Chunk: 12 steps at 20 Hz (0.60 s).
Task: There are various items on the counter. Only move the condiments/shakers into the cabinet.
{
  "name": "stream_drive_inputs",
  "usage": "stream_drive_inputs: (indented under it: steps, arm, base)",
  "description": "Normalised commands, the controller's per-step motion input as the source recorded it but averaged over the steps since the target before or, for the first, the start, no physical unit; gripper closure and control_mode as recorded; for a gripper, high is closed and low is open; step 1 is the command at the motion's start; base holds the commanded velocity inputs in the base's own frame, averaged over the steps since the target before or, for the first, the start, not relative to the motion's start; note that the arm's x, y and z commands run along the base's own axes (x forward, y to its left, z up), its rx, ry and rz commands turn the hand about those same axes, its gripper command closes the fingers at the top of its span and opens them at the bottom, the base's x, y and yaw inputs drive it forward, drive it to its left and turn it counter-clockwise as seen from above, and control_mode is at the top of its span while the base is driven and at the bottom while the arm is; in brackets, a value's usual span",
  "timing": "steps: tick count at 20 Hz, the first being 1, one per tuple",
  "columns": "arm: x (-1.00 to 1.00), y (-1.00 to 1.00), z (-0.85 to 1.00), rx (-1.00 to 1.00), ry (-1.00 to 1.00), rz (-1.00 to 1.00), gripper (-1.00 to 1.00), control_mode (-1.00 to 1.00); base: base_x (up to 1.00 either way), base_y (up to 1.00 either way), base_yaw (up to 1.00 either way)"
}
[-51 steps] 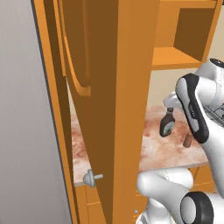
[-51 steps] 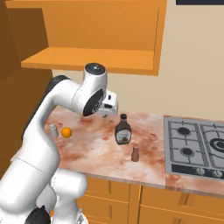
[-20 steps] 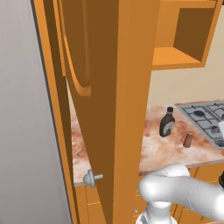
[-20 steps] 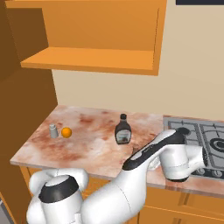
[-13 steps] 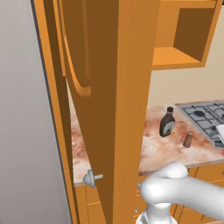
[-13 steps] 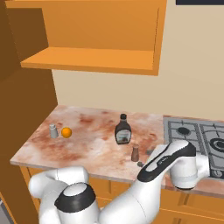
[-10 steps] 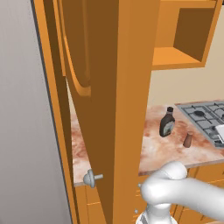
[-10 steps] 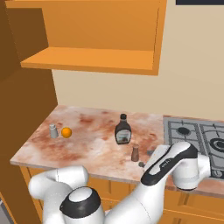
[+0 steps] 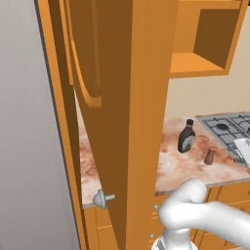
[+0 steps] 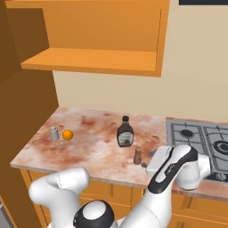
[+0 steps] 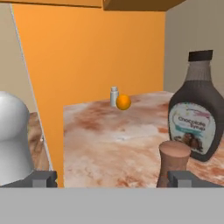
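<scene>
Hand view: the gripper sits low at worktop height, its fingers spread wide apart with nothing between them; the shaker stands just ahead, near the right-hand finger.
Shaker position: upright on the worktop, just in front of the syrup bottle and near the hob; in the left base view it is the small brown cylinder beside the bottle.
Shaker handling: judged small, light and rigid, easily tipped by a sideways nudge; the smooth round body may slip, so a hold across the wider lower body, below the narrower top, looks safest.
Bottle handling: judged heavier, a stiff plastic body with a glossy label; the broad belly may be too wide, so the waist under the dark cap seems the better place.
Other items: an orange and a pale shaker sit together at the far left of the worktop, well apart from the hand.
Cabinet: the shelf above is bare and its door stands open.
Change: a moment earlier the arm reached out over the hob edge; the hand is now closer in beside the shaker, and the bottle and shaker stand as before.
</scene>
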Motion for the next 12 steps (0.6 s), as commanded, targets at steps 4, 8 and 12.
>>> stream_drive_inputs:
  steps: [4,8,12]
  arm:
    - [0.35,0.22,-0.19,-0.05,0.0,0.0,-1.0,-1.0]
    - [0.34,0.07,-0.19,-0.07,0.01,0.0,-1.0,-1.0]
    - [0.26,0.01,-0.23,-0.03,0.02,0.0,-1.0,-1.0]
  base:
    - [0.0,0.0,0.0]
    - [0.0,0.0,0.0]
    - [0.0,0.0,0.0]
